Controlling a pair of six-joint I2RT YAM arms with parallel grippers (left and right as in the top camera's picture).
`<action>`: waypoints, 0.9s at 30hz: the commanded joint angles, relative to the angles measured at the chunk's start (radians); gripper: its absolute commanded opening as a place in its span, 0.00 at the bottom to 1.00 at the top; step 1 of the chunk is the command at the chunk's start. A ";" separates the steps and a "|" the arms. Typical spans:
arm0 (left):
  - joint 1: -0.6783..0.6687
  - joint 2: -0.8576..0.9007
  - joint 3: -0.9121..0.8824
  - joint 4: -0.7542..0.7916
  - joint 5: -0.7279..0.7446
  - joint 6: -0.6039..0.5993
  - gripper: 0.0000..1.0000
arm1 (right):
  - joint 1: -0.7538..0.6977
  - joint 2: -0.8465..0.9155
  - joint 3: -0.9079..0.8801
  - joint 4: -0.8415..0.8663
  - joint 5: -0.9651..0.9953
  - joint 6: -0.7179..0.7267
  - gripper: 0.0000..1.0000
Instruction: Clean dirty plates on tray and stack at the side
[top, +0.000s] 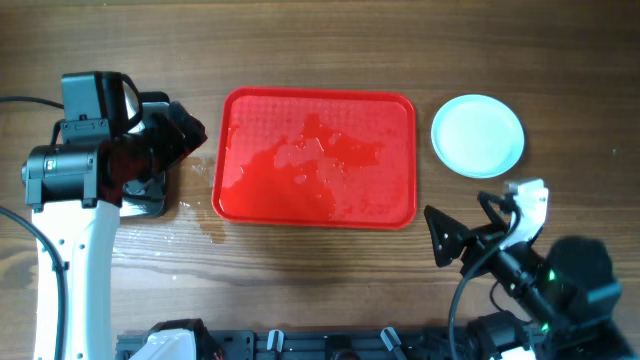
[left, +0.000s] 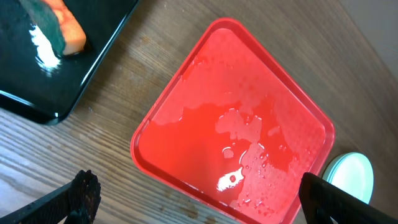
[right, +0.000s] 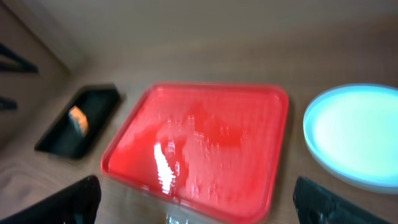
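Red tray (top: 318, 155) at table centre, its floor covered by a film of water and droplets. Pale round plates (top: 478, 135) sit on the wood just beside the tray's right edge, apart from it; how many are stacked cannot be told. Left gripper (left: 198, 190) hangs over the tray's left side, fingers spread wide and holding nothing. Right gripper (right: 196, 186) hovers near the tray's front right corner, fingers likewise wide and empty. Black tray (left: 37, 87) at far left carries an orange sponge (left: 62, 28).

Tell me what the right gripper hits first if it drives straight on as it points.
The right gripper, jaws open, probably meets the red tray first, on its floor; depth is unclear.
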 joint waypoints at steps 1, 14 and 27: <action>-0.003 -0.003 0.008 0.000 0.009 0.005 1.00 | -0.076 -0.161 -0.192 0.144 -0.109 -0.025 1.00; -0.003 -0.003 0.008 0.000 0.009 0.005 1.00 | -0.241 -0.408 -0.661 0.632 -0.208 -0.007 1.00; -0.003 -0.003 0.008 0.000 0.009 0.005 1.00 | -0.242 -0.409 -0.771 0.778 -0.110 -0.244 1.00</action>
